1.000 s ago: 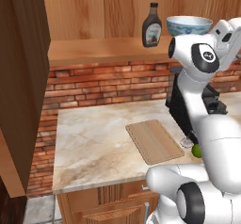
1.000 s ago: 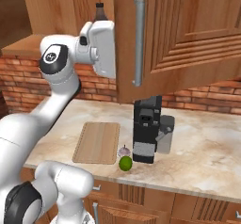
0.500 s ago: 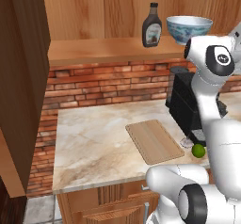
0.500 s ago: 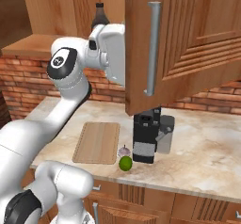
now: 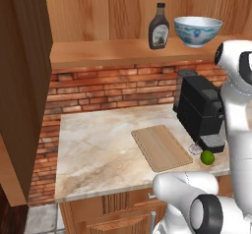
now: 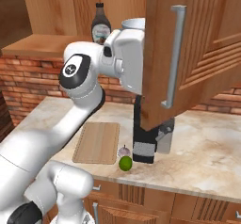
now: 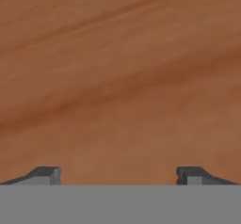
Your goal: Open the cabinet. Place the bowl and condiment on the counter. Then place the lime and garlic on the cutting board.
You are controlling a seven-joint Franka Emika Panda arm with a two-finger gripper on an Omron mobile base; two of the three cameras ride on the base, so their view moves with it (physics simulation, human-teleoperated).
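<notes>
Our gripper faces the inner side of the cabinet door, fingers wide apart and empty. The bowl and the condiment stand on the shelf behind it.

Cabinet was warm brown wood w/ visible grain, handle grey metal. Table looked like veined polished stone; cutting board pale matt wood; backsplash rough brick.

A home kitchen: wooden wall cabinet and red brick backsplash above a marble-look table carrying a black coffee machine.
</notes>
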